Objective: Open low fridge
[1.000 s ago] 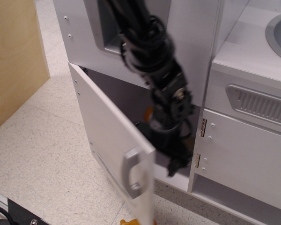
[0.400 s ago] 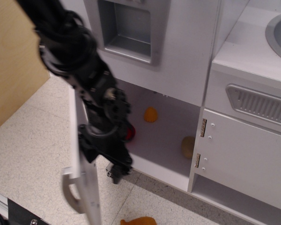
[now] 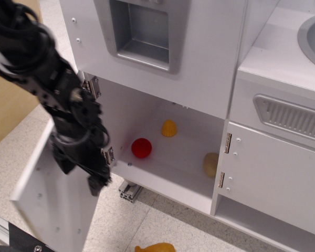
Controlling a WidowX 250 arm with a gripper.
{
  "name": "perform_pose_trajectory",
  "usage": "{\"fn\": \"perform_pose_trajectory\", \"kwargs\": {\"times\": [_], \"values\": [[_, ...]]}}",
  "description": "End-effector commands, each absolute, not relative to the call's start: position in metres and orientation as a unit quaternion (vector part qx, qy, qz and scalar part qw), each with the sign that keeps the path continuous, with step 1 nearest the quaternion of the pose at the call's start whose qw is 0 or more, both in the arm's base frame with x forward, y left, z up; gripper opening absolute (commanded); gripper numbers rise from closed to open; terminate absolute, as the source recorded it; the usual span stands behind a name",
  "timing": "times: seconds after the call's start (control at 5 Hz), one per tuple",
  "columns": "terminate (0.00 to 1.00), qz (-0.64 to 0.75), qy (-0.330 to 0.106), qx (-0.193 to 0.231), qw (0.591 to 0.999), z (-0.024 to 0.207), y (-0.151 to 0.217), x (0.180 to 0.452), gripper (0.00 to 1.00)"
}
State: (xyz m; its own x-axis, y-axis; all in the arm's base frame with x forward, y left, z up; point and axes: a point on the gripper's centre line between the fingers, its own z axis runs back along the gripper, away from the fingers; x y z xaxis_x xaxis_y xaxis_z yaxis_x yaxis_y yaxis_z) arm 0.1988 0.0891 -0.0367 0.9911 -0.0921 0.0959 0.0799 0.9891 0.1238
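Low fridge [image 3: 47, 205]: flat matte white door panel swung wide left — your view shows its plain inner face.
Gripper [image 3: 97, 184]: black, against the door's hinge edge; finger spread — cannot tell.

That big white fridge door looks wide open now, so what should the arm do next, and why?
Probably back the black gripper away. The large white flat door panel hangs swung fully out, and the white compartment lies exposed, so nothing seems left to pull.

The low fridge [image 3: 52, 207] door, a flat white panel, hangs swung wide open at lower left, exposing its white compartment mid-frame.
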Motion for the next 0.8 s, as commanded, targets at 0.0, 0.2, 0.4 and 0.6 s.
{"fn": "perform_pose_trajectory", "kwargs": {"times": [0.0,0.2,0.4,0.6], "values": [[0.00,-0.040,-0.061,0.105,0.992,-0.0236,0.1237,0.1953,1.00],[0.00,-0.040,-0.061,0.105,0.992,-0.0236,0.1237,0.1953,1.00],[0.00,-0.040,-0.061,0.105,0.992,-0.0236,0.1237,0.1953,1.00],[1.00,-0.040,-0.061,0.105,0.992,-0.0236,0.1237,0.1953,1.00]]}}
